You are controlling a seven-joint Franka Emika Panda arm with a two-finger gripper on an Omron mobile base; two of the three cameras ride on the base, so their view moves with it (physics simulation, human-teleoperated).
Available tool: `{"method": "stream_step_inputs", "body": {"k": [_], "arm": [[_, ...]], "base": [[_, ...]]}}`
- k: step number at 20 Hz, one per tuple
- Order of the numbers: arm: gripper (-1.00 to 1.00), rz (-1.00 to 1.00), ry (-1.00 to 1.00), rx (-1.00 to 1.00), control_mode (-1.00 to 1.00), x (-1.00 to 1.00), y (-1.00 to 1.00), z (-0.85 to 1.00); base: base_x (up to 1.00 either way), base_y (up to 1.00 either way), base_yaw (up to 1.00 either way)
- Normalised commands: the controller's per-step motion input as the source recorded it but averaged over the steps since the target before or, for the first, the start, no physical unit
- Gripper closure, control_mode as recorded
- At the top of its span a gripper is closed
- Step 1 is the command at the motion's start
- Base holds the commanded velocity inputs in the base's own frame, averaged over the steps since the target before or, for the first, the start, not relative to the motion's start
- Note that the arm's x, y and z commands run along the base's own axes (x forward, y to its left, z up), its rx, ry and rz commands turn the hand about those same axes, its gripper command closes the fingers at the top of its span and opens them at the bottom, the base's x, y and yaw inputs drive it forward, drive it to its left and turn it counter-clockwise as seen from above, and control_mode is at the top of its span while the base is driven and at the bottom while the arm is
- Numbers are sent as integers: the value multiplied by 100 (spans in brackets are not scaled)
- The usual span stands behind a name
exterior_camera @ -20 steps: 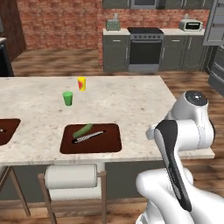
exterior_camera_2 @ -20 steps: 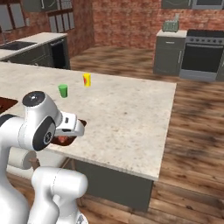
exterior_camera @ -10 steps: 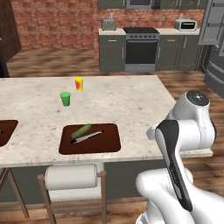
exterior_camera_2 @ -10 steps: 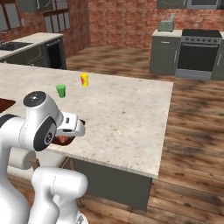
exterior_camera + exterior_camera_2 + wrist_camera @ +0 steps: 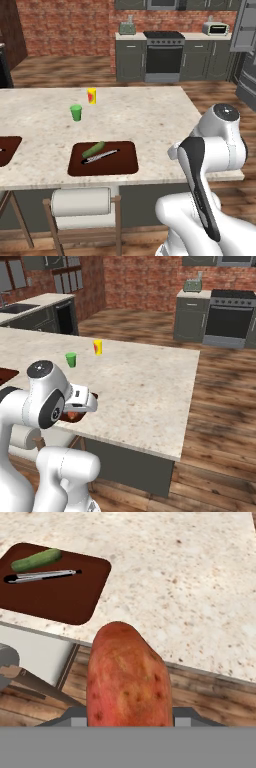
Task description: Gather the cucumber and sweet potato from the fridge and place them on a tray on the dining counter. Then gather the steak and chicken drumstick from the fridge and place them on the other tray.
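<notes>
Left base view first: at the far left edge a dark brown tray corner (image 5: 7, 150) lies on the speckled beige stone dining counter (image 5: 150, 120). Further right, a small green cup (image 5: 76, 112) stands on the counter, and just beside it, a little further back, a yellow cup with a red patch (image 5: 91, 95). Nearer the front edge lies a second dark brown rectangular tray (image 5: 103, 158). On it rests a green cucumber (image 5: 93, 149), lying at a slant in the tray's back left part, with a pair of silver tongs (image 5: 100, 156) just beside it toward the front. Below the counter's front edge is the white padded roll backrest of a wooden-framed stool. To the right, the white robot arm (image 5: 212, 150) stands folded in front of the counter's right end. Along the back wall runs a row of grey cabinets with a black oven (image 5: 163, 60) in the middle.

From the hand view, a reddish-brown sweet potato (image 5: 128, 679) stands between the gripper's (image 5: 129, 719) two fingers, which pinch it from either side; the tips themselves are mostly hidden behind it. The potato hangs over the counter's front edge, well apart from the tray with the cucumber, which lies up and to the left in that view. Wooden plank floor (image 5: 45, 697) shows beneath.
</notes>
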Motion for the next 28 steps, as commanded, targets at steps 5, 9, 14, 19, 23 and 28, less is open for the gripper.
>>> {"method": "stream_step_inputs", "body": {"k": [5, 9, 14, 19, 23, 28], "arm": [[100, 0, 0, 0, 100, 0, 0, 0], [100, 0, 0, 0, 100, 0, 0, 0], [100, 17, 1, 6, -100, 29, -17, 3], [100, 33, 0, -1, -100, 15, 9, 0], [100, 31, 0, -10, -100, 3, 33, 0], [100, 18, 0, -16, -100, 1, 54, 0]], "base": [[61, -42, 0], [61, -35, 0], [0, 0, 0], [0, 0, 0], [0, 0, 0], [0, 0, 0]]}}
